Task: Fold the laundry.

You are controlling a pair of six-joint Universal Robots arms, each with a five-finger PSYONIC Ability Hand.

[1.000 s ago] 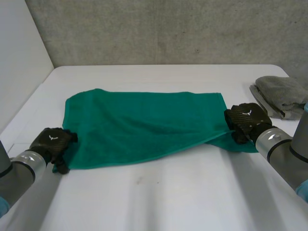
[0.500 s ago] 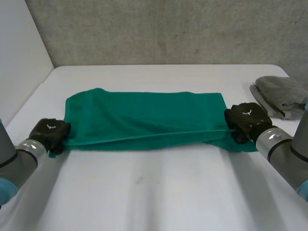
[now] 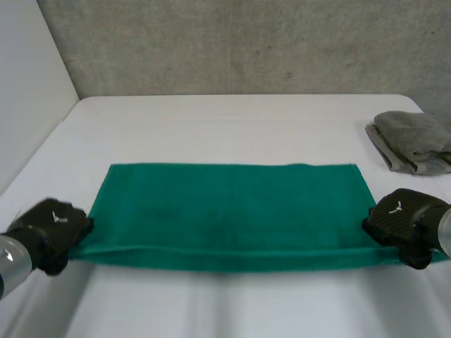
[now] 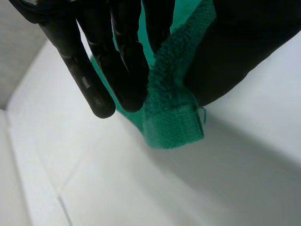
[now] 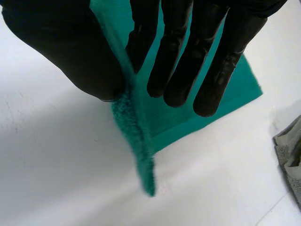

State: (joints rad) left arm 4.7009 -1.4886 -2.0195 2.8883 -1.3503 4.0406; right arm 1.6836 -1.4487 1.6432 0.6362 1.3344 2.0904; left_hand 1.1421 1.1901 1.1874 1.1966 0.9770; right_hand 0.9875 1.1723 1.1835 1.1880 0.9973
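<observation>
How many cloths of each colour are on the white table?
Green terry-cloth towel: 1
Grey folded cloth pile: 1
Total: 2

bright even light; soft shadow on table beneath towel.

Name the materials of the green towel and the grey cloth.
Green towel: probably cotton terry, matte; nubby looped pile and a flat woven hem band show at the pinched corner. Grey cloth: soft matte fabric, perhaps fleece or terry; its weave is too small to tell.
</observation>
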